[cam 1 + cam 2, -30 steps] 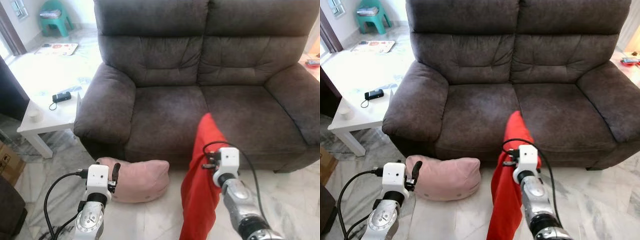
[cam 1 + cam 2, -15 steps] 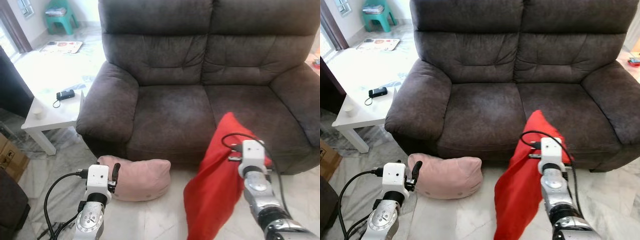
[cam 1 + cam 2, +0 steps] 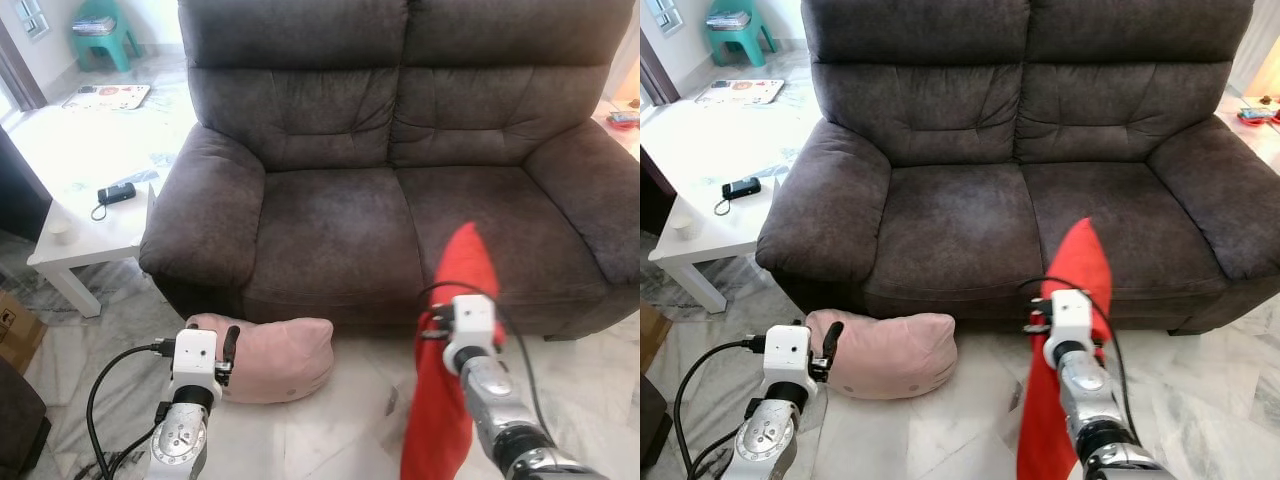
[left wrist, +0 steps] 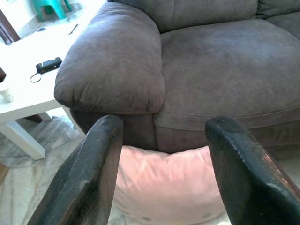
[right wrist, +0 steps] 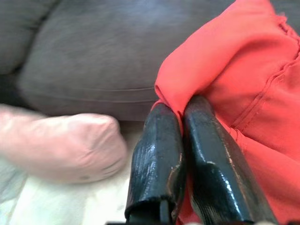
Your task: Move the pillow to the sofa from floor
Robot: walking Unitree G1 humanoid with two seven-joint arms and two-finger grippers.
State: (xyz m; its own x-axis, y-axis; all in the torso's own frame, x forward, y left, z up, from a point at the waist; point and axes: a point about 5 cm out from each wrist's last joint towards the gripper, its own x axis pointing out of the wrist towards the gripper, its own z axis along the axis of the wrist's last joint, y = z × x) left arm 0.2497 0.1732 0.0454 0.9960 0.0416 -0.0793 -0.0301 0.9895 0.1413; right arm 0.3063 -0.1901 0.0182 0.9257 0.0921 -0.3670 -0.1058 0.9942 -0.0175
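Head views: the right gripper (image 3: 1072, 318) holds a red pillow (image 3: 452, 370) hanging limp before the dark brown sofa (image 3: 400, 190), while a pink pillow (image 3: 275, 358) lies on the floor against the sofa base. Left wrist view: the left gripper (image 4: 161, 173), fingers wide apart, faces that pink pillow. Right wrist view: fingers pinched together on red fabric; the lift should probably carry the whole pillow above the seat edge before release.

Colours around the dark brown sofa (image 3: 400, 180)

A pale pink pillow (image 3: 275, 358) is seen ahead of the black-fingered left pincer (image 4: 161, 178); bright red cloth (image 3: 1065, 340) is pinched in the right pincer (image 5: 180, 117); the worktop (image 3: 75, 235) is white, the stool (image 3: 100, 30) teal.
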